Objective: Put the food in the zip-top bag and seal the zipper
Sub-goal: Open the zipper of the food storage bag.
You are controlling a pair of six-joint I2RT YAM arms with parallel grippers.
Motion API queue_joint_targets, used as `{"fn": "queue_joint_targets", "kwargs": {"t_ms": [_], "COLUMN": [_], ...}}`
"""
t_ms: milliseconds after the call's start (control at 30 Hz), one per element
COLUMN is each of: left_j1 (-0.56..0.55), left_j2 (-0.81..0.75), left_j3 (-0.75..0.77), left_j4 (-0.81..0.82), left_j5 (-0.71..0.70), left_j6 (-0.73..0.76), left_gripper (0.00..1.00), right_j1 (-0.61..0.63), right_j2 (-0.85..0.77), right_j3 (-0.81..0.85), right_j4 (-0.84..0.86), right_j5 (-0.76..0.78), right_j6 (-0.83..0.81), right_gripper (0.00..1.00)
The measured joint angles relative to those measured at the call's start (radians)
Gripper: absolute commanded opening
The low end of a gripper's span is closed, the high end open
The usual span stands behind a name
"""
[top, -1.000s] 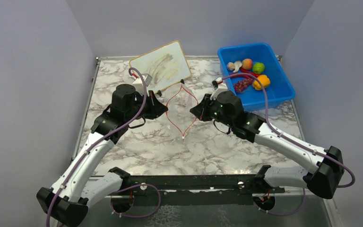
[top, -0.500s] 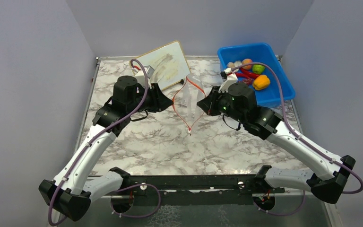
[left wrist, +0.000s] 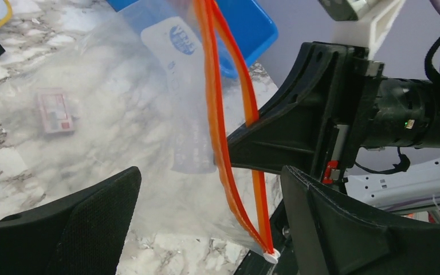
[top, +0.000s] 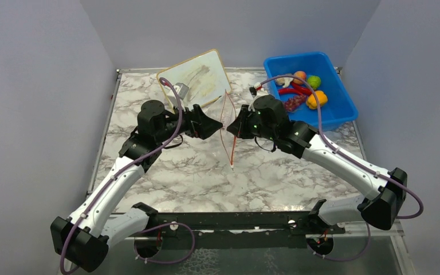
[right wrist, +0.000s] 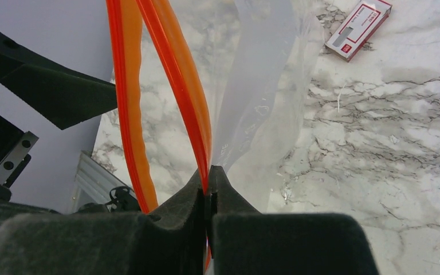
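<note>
Pinching zipper [right wrist: 183, 97]: right hand [right wrist: 208, 177] | left hand [left wrist: 209, 177] spread wide | zip-top bag [left wrist: 120, 114] (clear) hanging | food [top: 317, 99] in blue bin [top: 333, 112]

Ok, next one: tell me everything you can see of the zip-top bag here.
The zip-top bag is clear, crinkly plastic with a white printed panel bearing a blue logo. Its red-orange zipper is two strips, slightly parted, meeting at a white end tip. It is held up above the table, with no food seen inside. The right gripper has its fingers shut on one strip; the left gripper has its fingers open either side, not touching it.
</note>
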Motion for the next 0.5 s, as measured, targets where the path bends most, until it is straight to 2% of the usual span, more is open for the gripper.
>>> {"fn": "queue_joint_targets", "kwargs": {"t_ms": [133,267,367,500], "left_j1": [0.000,0.000,-0.003,-0.014], "left_j2": [0.002,0.028,0.055,0.087], "left_j3": [-0.013,-0.013,-0.031,-0.046], "left_j4": [0.049,0.070,0.075,0.070], "left_j5": [-0.009,-0.040,-0.078,-0.120], "left_j6": [0.026,0.057,0.074,0.098], "left_gripper": [1.00,0.97,0.87,0.63], "right_j1": [0.000,0.000,0.000,0.000], "right_j2": [0.030,0.031,0.031,0.031], "right_j3": [0.008,0.008,0.008,0.008], "right_j4": [0.000,0.021,0.043,0.068], "right_j5": [-0.010,-0.023,-0.040,-0.050], "right_j6": [0.018,0.037,0.052,0.060], "right_gripper": [0.01,0.01,0.01,0.01]}}
